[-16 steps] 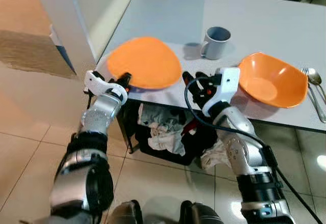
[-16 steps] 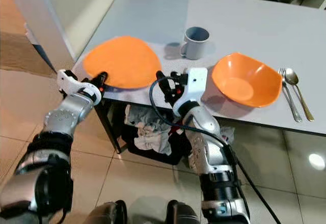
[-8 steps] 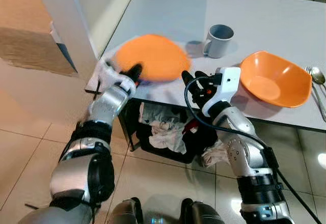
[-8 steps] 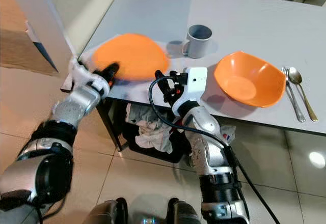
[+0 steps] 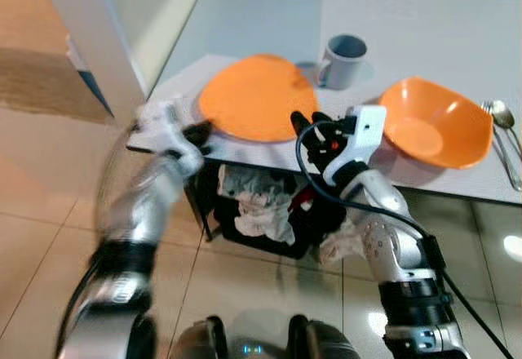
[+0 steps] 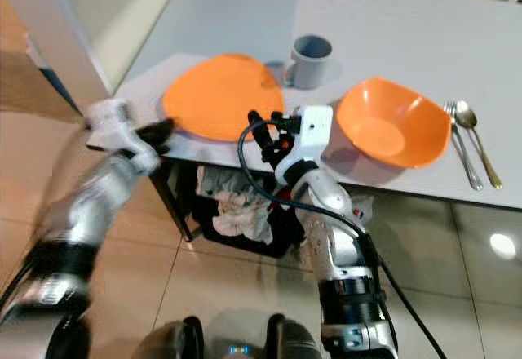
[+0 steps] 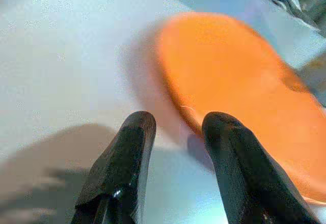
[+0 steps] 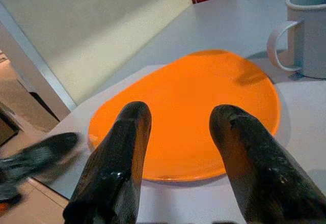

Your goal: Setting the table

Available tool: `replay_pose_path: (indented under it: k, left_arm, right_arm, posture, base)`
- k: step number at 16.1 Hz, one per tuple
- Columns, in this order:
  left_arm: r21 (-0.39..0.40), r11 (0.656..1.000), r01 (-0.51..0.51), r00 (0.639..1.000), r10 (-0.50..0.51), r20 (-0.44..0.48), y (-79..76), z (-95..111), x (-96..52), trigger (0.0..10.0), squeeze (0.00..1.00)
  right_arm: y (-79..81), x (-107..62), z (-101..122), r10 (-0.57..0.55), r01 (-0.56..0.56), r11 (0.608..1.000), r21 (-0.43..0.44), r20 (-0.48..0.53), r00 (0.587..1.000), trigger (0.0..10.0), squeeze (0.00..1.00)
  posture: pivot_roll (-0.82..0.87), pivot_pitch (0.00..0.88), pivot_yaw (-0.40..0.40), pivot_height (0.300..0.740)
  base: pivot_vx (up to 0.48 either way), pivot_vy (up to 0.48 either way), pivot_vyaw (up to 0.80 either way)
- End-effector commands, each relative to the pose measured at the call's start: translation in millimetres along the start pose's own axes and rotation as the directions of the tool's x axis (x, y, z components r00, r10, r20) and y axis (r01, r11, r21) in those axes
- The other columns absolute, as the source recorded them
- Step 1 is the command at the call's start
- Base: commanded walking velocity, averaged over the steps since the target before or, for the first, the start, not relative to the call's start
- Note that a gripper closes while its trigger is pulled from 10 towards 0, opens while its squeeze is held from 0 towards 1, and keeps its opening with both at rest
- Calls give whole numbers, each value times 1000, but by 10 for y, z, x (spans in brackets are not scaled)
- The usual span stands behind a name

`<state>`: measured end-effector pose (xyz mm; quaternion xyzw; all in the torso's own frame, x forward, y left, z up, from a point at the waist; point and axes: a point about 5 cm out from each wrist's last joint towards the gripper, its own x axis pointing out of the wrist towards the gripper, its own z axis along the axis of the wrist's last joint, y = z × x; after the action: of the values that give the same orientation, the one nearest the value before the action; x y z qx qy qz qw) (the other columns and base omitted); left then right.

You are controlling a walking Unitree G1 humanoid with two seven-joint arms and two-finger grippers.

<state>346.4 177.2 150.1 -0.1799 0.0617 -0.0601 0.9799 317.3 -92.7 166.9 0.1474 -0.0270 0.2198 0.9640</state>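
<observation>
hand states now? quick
Left hand: open, empty, at the orange plate rim.
Right hand: open, empty, facing the plate.

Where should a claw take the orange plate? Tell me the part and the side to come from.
Grip the orange plate at its near rim, where it lies close to the table edge. It is flat and shallow, so one finger probably has to slide under the lip and one press on top. The right claw is already open and level with that rim, so coming in from the front looks best.
</observation>
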Motion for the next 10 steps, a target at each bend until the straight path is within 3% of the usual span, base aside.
replay_pose_path:
  k: [1, 3, 5, 6, 7, 8, 9, 10]
  left_arm:
    - [32, 999, -24, 998, 22, 65, -11, 133, -122, 10000, 0]
    - [33, 998, -49, 990, 45, 133, 16, 255, -247, 10000, 0]
    - [46, 996, -75, 965, 61, 257, -7, 451, -421, 10000, 0]
    - [176, 976, -130, 926, 55, 374, -23, 559, -624, 10000, 0]
    - [287, 939, -192, 903, 54, 427, -19, 551, -793, 10000, 0]
    - [324, 921, -217, 901, 60, 430, -13, 524, -855, 10000, 0]
    - [419, 874, -245, 916, 67, 396, 5, 425, -939, 10000, 0]
    - [494, 829, -263, 946, 120, 302, 150, 141, -1096, 10000, 0]
  right_arm:
    - [32, 3, -4, 19, -19, 1000, 18, 3, 1000, 10000, 0]
    - [57, 20, -1, 36, -36, 999, 24, 8, 999, 10000, 0]
    - [82, 36, -8, 54, -54, 998, 27, 9, 999, 10000, 0]
    - [102, 37, -17, 73, -73, 997, 27, 9, 997, 10000, 0]
    - [113, 35, -25, 89, -90, 996, 29, 11, 996, 10000, 0]
    - [115, 35, -29, 95, -95, 995, 31, 11, 995, 10000, 0]
    - [116, 38, -34, 103, -104, 994, 29, 11, 995, 10000, 0]
    - [102, 24, -44, 119, -119, 993, 26, 11, 993, 10000, 0]
  posture:
    - [-101, 173, 5, 740]
    - [-95, 169, 2, 740]
    - [-90, 163, -1, 740]
    - [-89, 160, -1, 740]
    - [-79, 156, -4, 740]
    - [-77, 155, -4, 740]
    - [-69, 154, -4, 740]
    - [-58, 149, -8, 740]
  base:
    - [0, 0, 0]
    - [0, 0, 0]
    - [0, 0, 0]
    - [0, 0, 0]
    - [0, 0, 0]
    - [0, 0, 0]
    - [0, 0, 0]
    - [0, 0, 0]
